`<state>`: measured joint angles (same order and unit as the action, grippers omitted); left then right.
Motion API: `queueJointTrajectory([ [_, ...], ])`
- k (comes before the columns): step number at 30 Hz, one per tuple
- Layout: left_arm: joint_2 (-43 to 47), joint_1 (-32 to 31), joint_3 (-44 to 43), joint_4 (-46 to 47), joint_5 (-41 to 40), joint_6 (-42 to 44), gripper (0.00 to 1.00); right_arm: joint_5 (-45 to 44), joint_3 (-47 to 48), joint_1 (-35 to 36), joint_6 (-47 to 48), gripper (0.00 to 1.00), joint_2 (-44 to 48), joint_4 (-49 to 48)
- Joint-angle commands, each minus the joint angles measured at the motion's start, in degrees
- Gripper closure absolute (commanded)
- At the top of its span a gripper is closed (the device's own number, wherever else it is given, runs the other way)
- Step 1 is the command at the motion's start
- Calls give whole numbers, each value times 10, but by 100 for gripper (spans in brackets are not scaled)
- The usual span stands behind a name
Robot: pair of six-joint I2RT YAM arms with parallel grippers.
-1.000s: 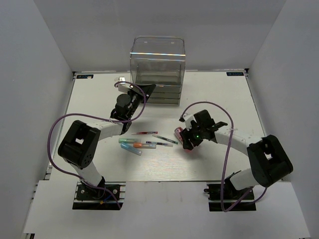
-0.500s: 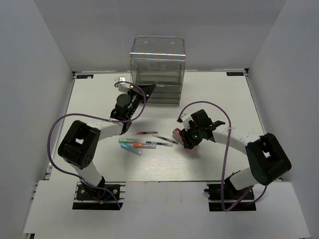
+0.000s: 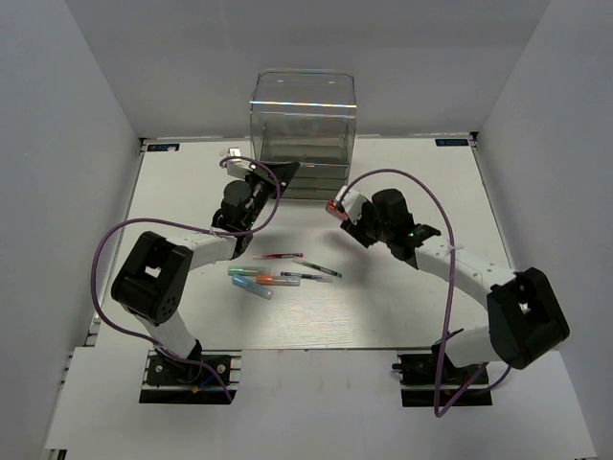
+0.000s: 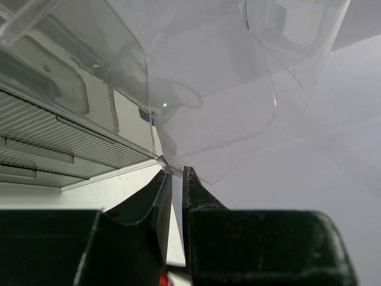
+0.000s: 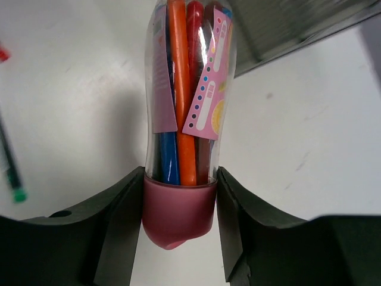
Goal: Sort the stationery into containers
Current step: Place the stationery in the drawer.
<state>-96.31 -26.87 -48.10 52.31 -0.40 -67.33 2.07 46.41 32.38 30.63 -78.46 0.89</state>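
Where tabletop (image 3: 412, 316) lies nearest: loose pens (image 3: 284, 272), well short of organiser (image 3: 303, 115).
Right fingers (image 5: 178, 196): clamped on pink tube (image 5: 184, 89), near organiser's front.
Left fingers (image 4: 177, 182): almost closed at organiser's clear lower corner; hold uncertain.

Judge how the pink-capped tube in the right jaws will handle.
Smooth round plastic, so the tube may slip or pivot in the jaws and likely rolls if set down. Packed with markers, it is probably heavy for its size.

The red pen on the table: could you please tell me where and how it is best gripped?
Probably mid-barrel, straight from above, closing across its width: the red pen lies flat, with only a dark pen near its right end.
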Motion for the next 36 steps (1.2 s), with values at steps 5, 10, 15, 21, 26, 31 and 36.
queueJointTrajectory([
  [5, 34, -2, -19, 33, 13, 17, 90, -69, 83, 8, 134, 100, -46, -195],
  [10, 34, -2, -30, 33, 13, 17, 90, -73, 102, 16, 195, 100, -69, -264],
  [15, 22, -2, -35, 33, 18, 17, 90, -81, 127, 21, 225, 100, -100, -288],
  [21, 17, -2, -46, 33, 23, 17, 90, -100, 159, 32, 253, 100, -135, -313],
  [26, 11, -2, -51, 38, 23, 17, 90, -115, 168, 41, 303, 100, -162, -344],
  [31, 11, -2, -56, 38, 23, 17, 90, -130, 170, 48, 361, 100, -189, -379],
  [36, 11, -2, -61, 38, 23, 17, 90, -143, 167, 53, 426, 100, -209, -416],
])
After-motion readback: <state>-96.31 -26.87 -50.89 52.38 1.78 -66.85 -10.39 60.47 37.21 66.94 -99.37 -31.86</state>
